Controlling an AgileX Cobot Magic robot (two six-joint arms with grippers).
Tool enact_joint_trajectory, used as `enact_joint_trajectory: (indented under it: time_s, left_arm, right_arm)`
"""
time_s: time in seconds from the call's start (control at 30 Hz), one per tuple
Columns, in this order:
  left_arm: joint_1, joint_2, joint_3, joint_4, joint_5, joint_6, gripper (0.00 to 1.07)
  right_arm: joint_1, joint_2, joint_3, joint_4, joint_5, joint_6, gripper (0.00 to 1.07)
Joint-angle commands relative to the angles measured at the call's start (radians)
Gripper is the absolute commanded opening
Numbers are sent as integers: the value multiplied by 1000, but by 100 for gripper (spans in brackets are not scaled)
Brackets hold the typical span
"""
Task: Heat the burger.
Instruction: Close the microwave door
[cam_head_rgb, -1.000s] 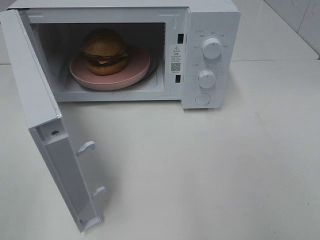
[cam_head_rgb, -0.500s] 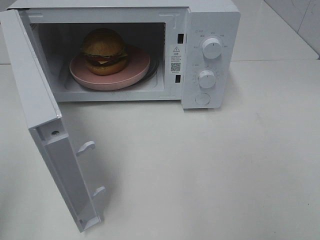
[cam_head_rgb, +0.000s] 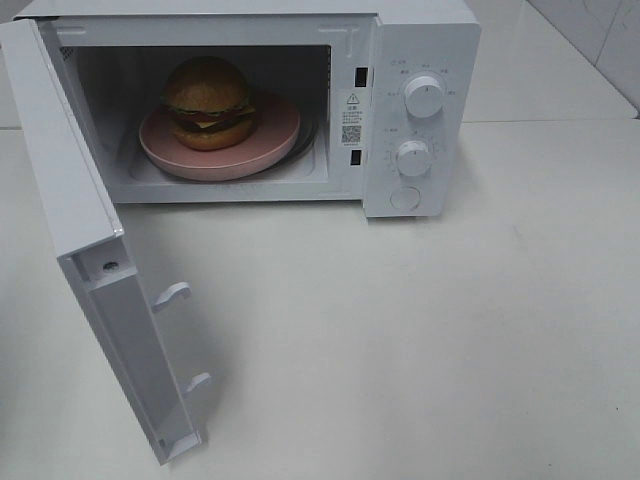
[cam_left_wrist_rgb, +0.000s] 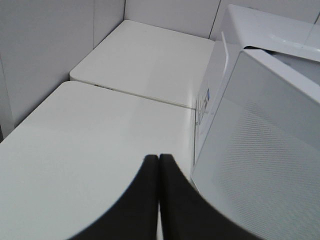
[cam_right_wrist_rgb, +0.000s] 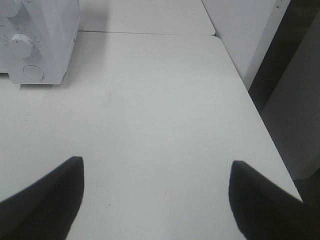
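The burger (cam_head_rgb: 208, 102), with a golden-brown bun, sits on a round pink plate (cam_head_rgb: 275, 135) inside the white microwave (cam_head_rgb: 420, 40). The microwave door (cam_head_rgb: 70, 210) is swung wide toward the front left. Neither arm shows in the exterior high view. In the left wrist view my left gripper (cam_left_wrist_rgb: 159, 162) is shut, its dark fingers pressed together with nothing between them, just beside the outer face of the door (cam_left_wrist_rgb: 260, 150). My right gripper (cam_right_wrist_rgb: 156, 172) is open over bare table, empty, with the microwave's control panel (cam_right_wrist_rgb: 30, 45) off ahead of it.
Two white dials (cam_head_rgb: 424, 97) and a round button (cam_head_rgb: 405, 198) are on the microwave's right panel. The white table (cam_head_rgb: 420, 340) ends at an edge (cam_right_wrist_rgb: 260, 115) on the right. A second table surface (cam_left_wrist_rgb: 145, 65) and a wall lie behind the left side.
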Motion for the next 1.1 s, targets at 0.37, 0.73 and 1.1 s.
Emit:
enact_joint_trajectory:
  time_s: [0.37,0.73,1.1]
  left_arm:
    - [-5,282,39,258,-303,-221,0]
    - [-5,500,39,684,-668,-492,0]
    - [-5,660,30,830,-848,-504,0]
  right_arm:
    - [-6,-25,3,4,-13,-13,75]
    - [-6,-25,3,4,-13,-13,75]
    - [-6,-25,3,4,-13,-13,75]
